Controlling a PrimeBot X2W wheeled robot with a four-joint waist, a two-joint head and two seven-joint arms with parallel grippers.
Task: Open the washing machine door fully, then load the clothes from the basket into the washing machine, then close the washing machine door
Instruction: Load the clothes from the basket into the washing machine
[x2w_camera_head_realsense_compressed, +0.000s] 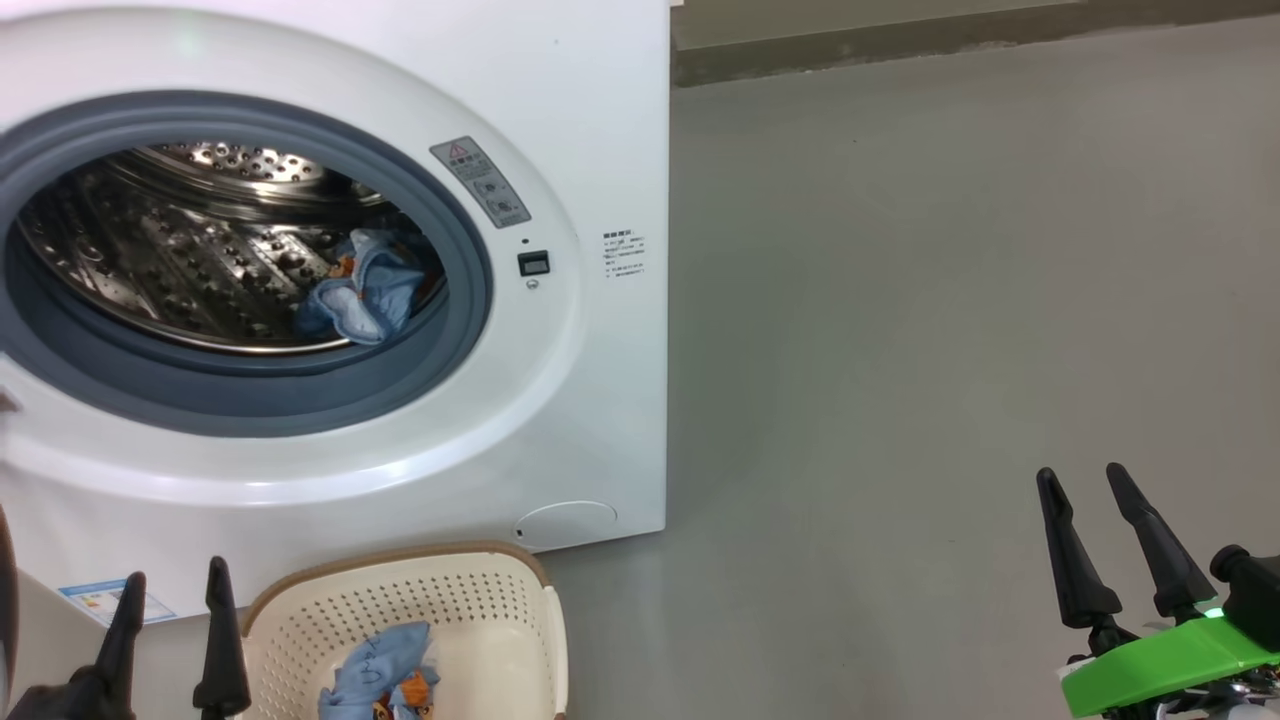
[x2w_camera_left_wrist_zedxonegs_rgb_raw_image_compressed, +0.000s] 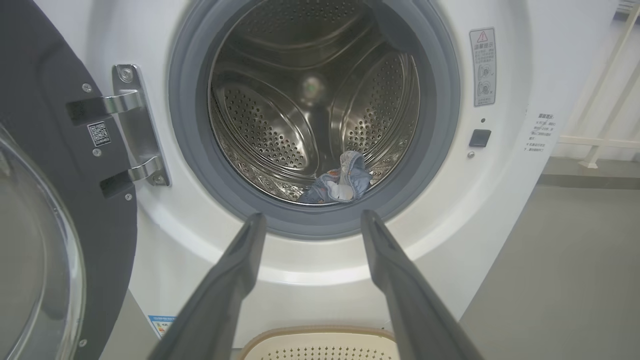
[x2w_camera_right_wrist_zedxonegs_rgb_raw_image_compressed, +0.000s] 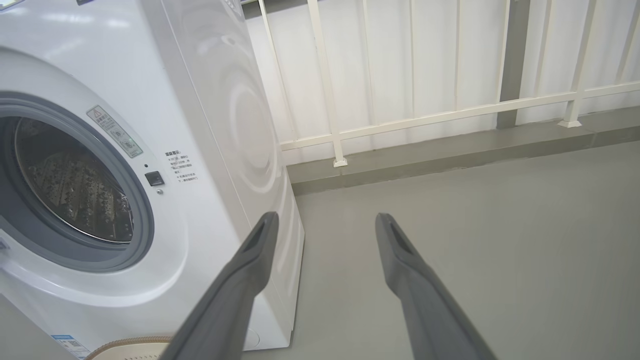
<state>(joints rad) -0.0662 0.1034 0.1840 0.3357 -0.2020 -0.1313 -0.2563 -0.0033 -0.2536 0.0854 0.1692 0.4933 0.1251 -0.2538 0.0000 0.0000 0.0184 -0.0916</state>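
Head view: your left gripper hangs spread, empty, beside the cream perforated plastic basket's left rim; come down on the bunched middle of the light-blue printed garment inside, partly cut off. Left wrist view: another garment lies in the white washing machine's steel drum, black-rimmed glass door swung wide. Right wrist view: right gripper spread, empty

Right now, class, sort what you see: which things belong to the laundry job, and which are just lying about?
Belong to the job: washing machine, open door, steel drum, basket, loaded blue garment, unloaded blue garment.
Just lying about: white railing, grey floor, warning sticker.
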